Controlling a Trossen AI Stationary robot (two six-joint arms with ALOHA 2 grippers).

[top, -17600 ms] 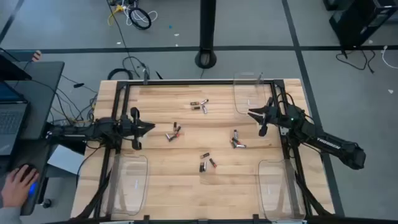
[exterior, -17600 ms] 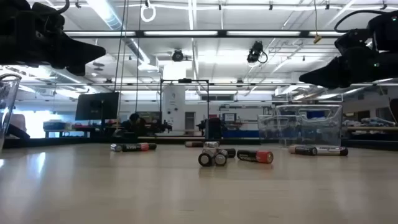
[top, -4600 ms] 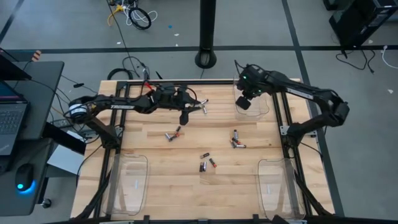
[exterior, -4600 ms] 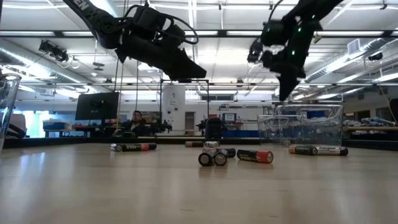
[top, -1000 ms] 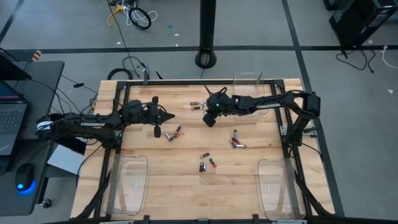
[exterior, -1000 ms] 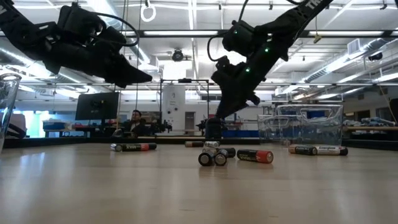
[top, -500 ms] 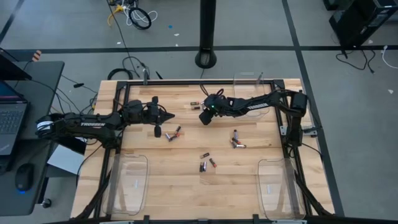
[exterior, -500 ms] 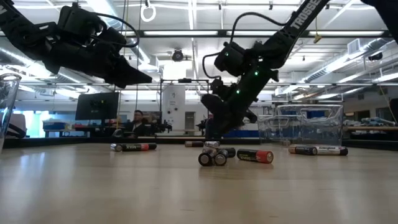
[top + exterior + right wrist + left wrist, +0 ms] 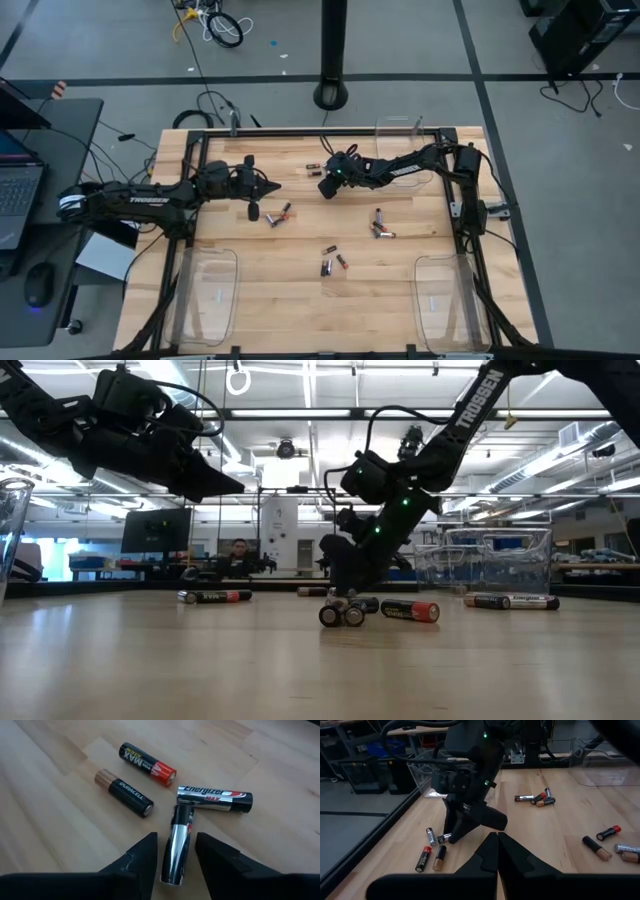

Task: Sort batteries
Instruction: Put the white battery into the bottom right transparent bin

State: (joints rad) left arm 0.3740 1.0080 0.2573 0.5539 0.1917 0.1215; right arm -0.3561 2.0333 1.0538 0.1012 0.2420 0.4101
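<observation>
From above, the right gripper (image 9: 326, 186) hangs low over a battery cluster (image 9: 322, 168), the left gripper (image 9: 256, 208) waiting apart, shut and empty. At table height, its tips nearly touch wood. Through the right wrist, half-open fingers (image 9: 144, 855) straddle a silver cell (image 9: 178, 844), gripping nothing yet; better descend straight and avoid the touching neighbour (image 9: 215, 798).

Right claw (image 9: 175, 851) hangs low with fingers parted; left claw (image 9: 497, 851) hovers pressed together.

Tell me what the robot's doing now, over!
Right gripper open, straddling a silver battery. Left gripper shut, empty, hovering nearby. Another silver battery touches its tip.
</observation>
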